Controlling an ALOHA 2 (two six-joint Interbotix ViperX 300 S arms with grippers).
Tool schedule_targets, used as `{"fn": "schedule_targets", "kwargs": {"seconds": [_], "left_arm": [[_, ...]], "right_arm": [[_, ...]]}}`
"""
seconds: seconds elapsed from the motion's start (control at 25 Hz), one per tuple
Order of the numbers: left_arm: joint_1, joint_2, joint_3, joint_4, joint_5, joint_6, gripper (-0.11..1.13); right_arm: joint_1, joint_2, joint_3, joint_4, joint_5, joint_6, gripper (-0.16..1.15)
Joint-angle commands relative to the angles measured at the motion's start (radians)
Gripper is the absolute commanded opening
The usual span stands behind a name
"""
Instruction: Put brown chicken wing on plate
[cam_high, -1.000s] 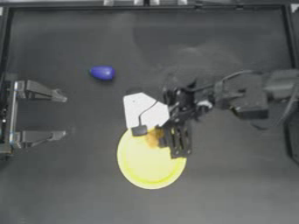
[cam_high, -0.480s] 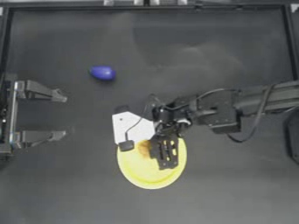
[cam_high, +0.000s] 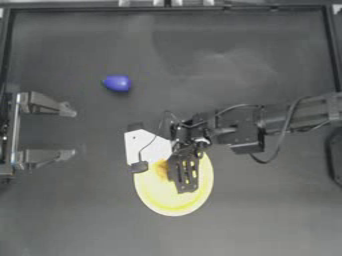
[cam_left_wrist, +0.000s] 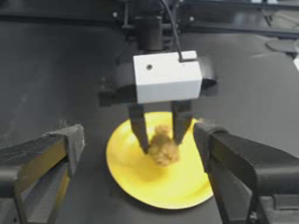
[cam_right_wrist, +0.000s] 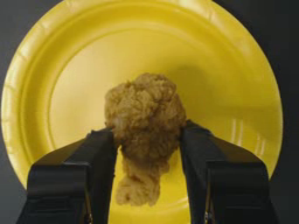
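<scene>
The brown chicken wing, a lumpy orange-brown piece, is pinched between the two dark jaws of my right gripper, which is shut on it. The right arm reaches in from the right, so the gripper hangs over the middle of the pale yellow plate. In the left wrist view the wing hangs low over the plate; I cannot tell whether it touches. My left gripper is parked at the left edge, open and holding nothing.
A small blue rounded object lies on the dark table, left of centre, well away from the plate. The right arm and its cables stretch across the right half of the table.
My right gripper has carried the wing leftward and toward the front, from the plate's far edge to over the plate, and has come lower. The left arm has not moved.
</scene>
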Motion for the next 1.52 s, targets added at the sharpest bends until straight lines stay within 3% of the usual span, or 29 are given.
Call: {"fn": "schedule_targets", "kwargs": {"seconds": [0.04, 0.24, 0.36, 0.68, 0.76, 1.0, 1.52], "left_arm": [[0.002, 0.008, -0.009, -0.002, -0.005, 0.0, 1.03], [0.002, 0.006, -0.009, -0.002, -0.003, 0.0, 1.03], [0.002, 0.006, -0.009, -0.002, -0.005, 0.0, 1.03], [0.002, 0.006, -0.009, -0.002, -0.005, 0.0, 1.03], [0.002, 0.006, -0.008, -0.002, -0.005, 0.0, 1.03], [0.002, 0.006, -0.008, -0.002, -0.005, 0.0, 1.03], [0.002, -0.018, 0.005, -0.002, -0.005, -0.002, 1.03]], "right_arm": [[0.005, -0.018, -0.028, 0.011, 0.0, 0.0, 0.35], [0.006, -0.014, -0.028, 0.026, 0.005, -0.003, 0.39], [0.006, -0.012, -0.028, 0.04, 0.011, -0.012, 0.5], [0.006, -0.008, -0.029, 0.054, 0.017, -0.008, 0.98], [0.005, -0.009, -0.031, 0.058, 0.017, -0.011, 1.05], [0.005, -0.014, -0.058, 0.081, 0.054, -0.018, 1.02], [-0.015, -0.118, -0.072, 0.071, 0.08, -0.028, 1.02]]}}
